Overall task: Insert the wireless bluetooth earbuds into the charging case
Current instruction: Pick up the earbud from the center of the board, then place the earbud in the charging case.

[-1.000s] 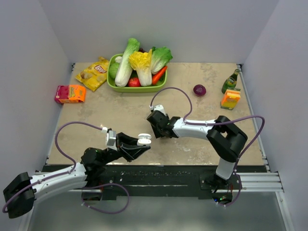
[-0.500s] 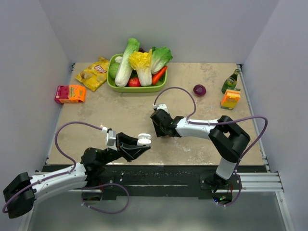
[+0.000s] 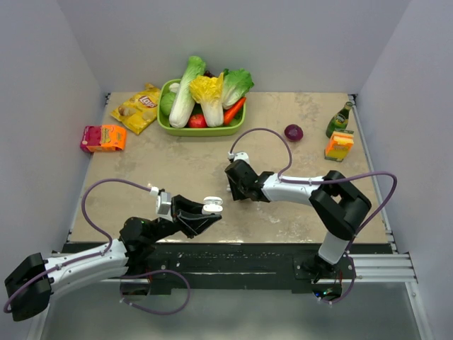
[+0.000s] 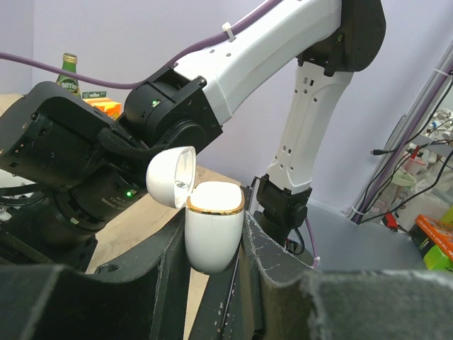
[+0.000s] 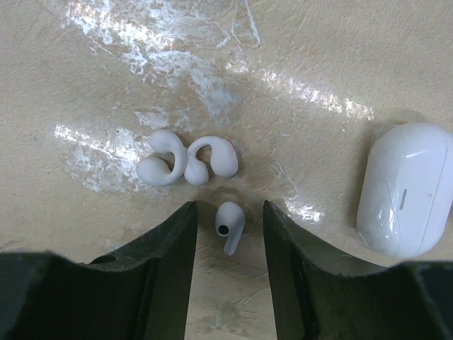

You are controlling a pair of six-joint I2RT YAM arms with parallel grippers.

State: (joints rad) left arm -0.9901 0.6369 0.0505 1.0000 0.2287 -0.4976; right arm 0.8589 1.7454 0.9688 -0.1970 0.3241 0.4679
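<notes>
My left gripper is shut on the charging case, a white case with a gold rim, held upright above the table's front edge with its lid hinged open. It also shows in the top view. My right gripper is open and low over the table, its fingers on either side of one tiny white earbud with a short stem that lies flat, untouched. In the top view the right gripper is mid-table. The second earbud is not visible.
Two white hook-shaped ear pieces lie just beyond the right fingertips. A closed white case lies to the right. Further back are a green vegetable tray, a chip bag, an orange pack, a red onion, a bottle and a juice box.
My right gripper and forearm have shifted a little to the right along the table. My left arm and the open case have not moved.
</notes>
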